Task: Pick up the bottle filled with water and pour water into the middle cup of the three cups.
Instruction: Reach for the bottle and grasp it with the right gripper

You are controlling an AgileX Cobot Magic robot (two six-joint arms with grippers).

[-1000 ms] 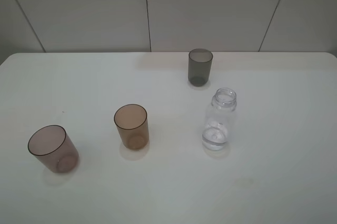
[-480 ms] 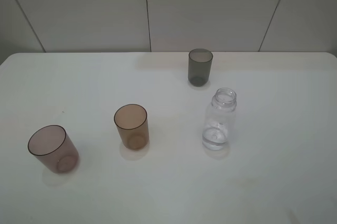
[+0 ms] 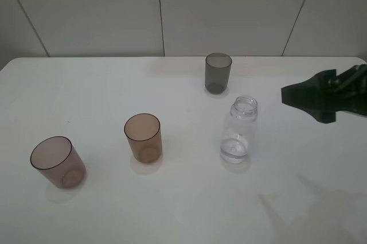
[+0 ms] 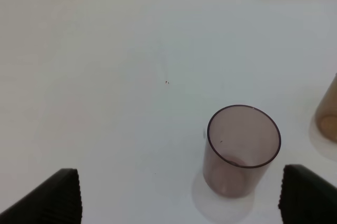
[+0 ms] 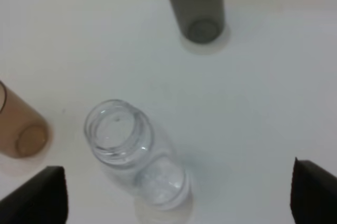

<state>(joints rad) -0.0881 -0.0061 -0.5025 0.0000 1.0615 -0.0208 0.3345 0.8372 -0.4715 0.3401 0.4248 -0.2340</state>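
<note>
- The bottle (image 3: 239,131) stands upright and uncapped on the white table (image 3: 86,83), right of centre in the high view, with a low level of clear liquid near its base.
- The 3 cups stand upright and well apart. The amber middle cup (image 3: 143,138) is left of the bottle, the pinkish cup (image 3: 57,162) is further left and nearer, and the dark-grey cup (image 3: 218,73) is just beyond the bottle on the far side.
- The right gripper (image 3: 307,105) hangs over the table at the right edge, well apart from the bottle. The dark-grey cup sits farther back than both. This view does not show how the jaws stand.
- In the left wrist view, the left gripper (image 4: 179,200) has its jaws spread wide and grips nothing. The pinkish cup stands between the 2 dark fingers (image 4: 60,197), touching neither. A sliver of the amber middle cup shows at the frame edge.
- In the right wrist view, the right gripper's fingers are spread wide and grip nothing. The bottle stands between them, touching neither, its open neck toward the camera. The dark-grey cup is beyond it, and the amber middle cup is off to one side, cut by the frame.
</note>
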